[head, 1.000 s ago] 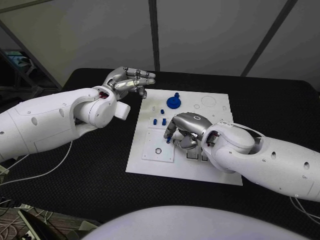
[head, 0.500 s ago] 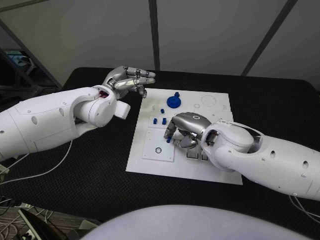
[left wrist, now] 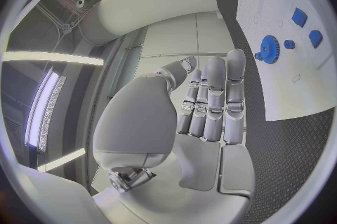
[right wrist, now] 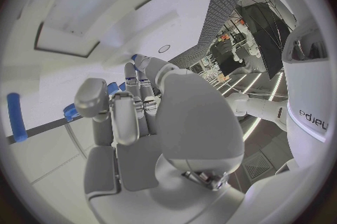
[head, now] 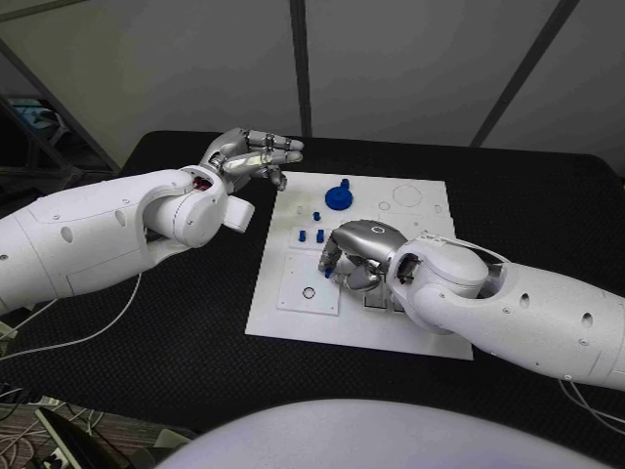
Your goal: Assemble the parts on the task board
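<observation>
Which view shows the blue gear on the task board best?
The head view: the blue gear sits unobstructed near the task board's far edge. The left wrist view shows it larger but edge-distorted. I cannot pick it out in the right wrist view.

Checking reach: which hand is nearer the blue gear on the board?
Right, narrowly. The right hand sits over the task board, just toward the robot from the blue gear. The left hand hovers off the board's far-left corner, empty.

We see the white task board (head: 292, 322) flat on the desk; a blue gear (head: 340, 200) stands at its far edge, small blue parts (head: 310, 235) just nearer.
</observation>
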You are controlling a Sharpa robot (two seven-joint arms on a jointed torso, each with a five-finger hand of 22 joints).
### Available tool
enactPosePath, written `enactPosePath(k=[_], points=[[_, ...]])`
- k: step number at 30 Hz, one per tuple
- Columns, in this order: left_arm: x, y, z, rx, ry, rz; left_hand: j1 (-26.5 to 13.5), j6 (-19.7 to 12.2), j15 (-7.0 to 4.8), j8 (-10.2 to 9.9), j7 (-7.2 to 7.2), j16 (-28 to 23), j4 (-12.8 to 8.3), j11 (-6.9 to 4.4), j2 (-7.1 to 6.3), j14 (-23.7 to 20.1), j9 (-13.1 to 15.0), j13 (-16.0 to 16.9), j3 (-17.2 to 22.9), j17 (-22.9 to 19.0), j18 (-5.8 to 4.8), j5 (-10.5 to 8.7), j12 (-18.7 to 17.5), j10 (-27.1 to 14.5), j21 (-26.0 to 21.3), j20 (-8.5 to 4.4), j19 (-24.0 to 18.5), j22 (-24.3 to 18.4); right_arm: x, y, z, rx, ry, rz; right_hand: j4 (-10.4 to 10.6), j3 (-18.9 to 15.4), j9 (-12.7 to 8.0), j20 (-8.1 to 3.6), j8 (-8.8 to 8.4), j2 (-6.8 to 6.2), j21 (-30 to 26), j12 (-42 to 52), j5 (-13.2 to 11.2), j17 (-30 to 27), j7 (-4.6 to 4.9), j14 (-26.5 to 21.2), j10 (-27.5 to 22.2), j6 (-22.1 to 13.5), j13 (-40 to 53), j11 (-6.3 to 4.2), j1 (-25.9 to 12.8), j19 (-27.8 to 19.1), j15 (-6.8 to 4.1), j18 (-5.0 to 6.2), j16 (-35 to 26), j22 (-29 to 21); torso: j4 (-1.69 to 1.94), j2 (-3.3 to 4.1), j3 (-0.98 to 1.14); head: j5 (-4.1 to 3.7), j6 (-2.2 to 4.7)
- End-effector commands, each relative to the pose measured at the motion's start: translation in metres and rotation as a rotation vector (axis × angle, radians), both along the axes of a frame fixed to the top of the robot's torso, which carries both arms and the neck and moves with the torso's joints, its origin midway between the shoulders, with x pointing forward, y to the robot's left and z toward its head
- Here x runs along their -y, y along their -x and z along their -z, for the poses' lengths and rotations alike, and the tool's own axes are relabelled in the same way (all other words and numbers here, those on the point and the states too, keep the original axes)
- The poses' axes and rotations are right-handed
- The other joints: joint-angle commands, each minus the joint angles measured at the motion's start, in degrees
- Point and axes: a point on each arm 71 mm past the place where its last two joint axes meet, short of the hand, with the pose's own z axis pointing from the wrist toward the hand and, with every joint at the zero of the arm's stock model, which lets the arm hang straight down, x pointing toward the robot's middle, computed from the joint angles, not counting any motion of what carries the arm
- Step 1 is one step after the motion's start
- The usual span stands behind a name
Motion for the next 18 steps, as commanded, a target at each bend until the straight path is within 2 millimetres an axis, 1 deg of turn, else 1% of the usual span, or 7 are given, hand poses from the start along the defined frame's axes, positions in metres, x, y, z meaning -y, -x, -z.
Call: enactPosePath(k=[1,5,8,12,18], points=[[0.001,0.0,-0.001,0.001,0.006,0.012,0.0,0.3,0.06,-0.25,0.27,-0.22,0.0,-0.03,0.29,-0.42,-0.08,-0.07,0.2,-0.05,-0.55,0.23,-0.02,-0.54,-0.25,-0.06,-0.31,-0.08,0.0,0.0,0.002,0.006,0.039,-0.004,0.05,-0.6,-0.18,0.04,-0.34,0.04,-0.6,-0.56,0.25,-0.28,0.14,2.46,-1.19,-1.08,-0.33,0.28,-0.95,-0.74,0.28,-0.78,0.07,-0.42,-0.02,0.0,-0.01,0.02,-0.04],[0.001,-0.001,-0.001,-0.001,0.006,0.013,-0.03,0.3,0.07,-0.25,0.27,-0.23,0.0,-0.03,0.3,-0.43,-0.08,-0.07,0.21,-0.06,-0.55,0.23,-0.01,-0.57,-0.26,-0.05,-0.31,-0.08,0.0,0.0,0.002,0.014,0.032,-0.003,0.09,-0.93,-0.98,0.73,-0.51,-0.79,-1.45,-0.63,0.37,-1.02,1.14,2.23,-5.66,-4.49,-1.01,1.4,-1.92,-1.53,1.27,-0.58,-0.26,-1.61,-0.01,-0.04,0.03,-0.04,0.05],[0.001,-0.001,-0.001,-0.002,0.005,0.013,-0.04,0.29,0.08,-0.26,0.28,-0.23,0.0,-0.02,0.29,-0.43,-0.08,-0.07,0.21,-0.07,-0.55,0.22,-0.02,-0.6,-0.26,-0.05,-0.32,-0.08,0.001,0.0,0.0,0.029,0.019,-0.002,0.0,-1.1,-1.36,1.23,-0.43,-1.37,-2.5,-0.58,0.34,-1.91,1.29,1.96,-9.08,-6.27,-1.04,2.01,-2.31,-2.47,1.74,-0.25,-0.7,-3.13,0.0,-0.04,0.01,-0.05,0.07],[0.0,-0.001,-0.001,-0.002,0.005,0.012,-0.05,0.29,0.08,-0.26,0.28,-0.23,0.0,-0.02,0.29,-0.43,-0.08,-0.07,0.21,-0.07,-0.55,0.22,-0.02,-0.6,-0.26,-0.05,-0.32,-0.08,0.002,0.001,-0.005,0.068,-0.032,-0.003,-0.52,-1.18,-1.56,1.61,-0.45,-1.7,-3.91,-0.28,0.32,-3.14,1.37,1.62,-11.74,-8.29,-0.94,2.42,-2.05,-3.69,2.03,0.19,-1.32,-5.15,0.02,-0.03,0.02,-0.04,0.15],[-0.001,-0.001,-0.001,0.001,0.004,0.007,-0.07,0.28,0.09,-0.27,0.28,-0.23,0.0,0.0,0.28,-0.44,-0.09,-0.07,0.21,-0.08,-0.55,0.22,-0.03,-0.65,-0.27,-0.04,-0.32,-0.08,0.007,0.004,-0.01,0.105,-0.08,-0.001,-0.64,-1.34,-1.57,1.69,-0.45,-1.88,-4.38,-0.04,0.27,-3.65,1.31,1.5,-12.17,-8.97,-0.89,2.44,-2.12,-4.08,2.04,0.34,-1.57,-5.85,-0.05,-0.05,0.06,-0.07,0.39]])
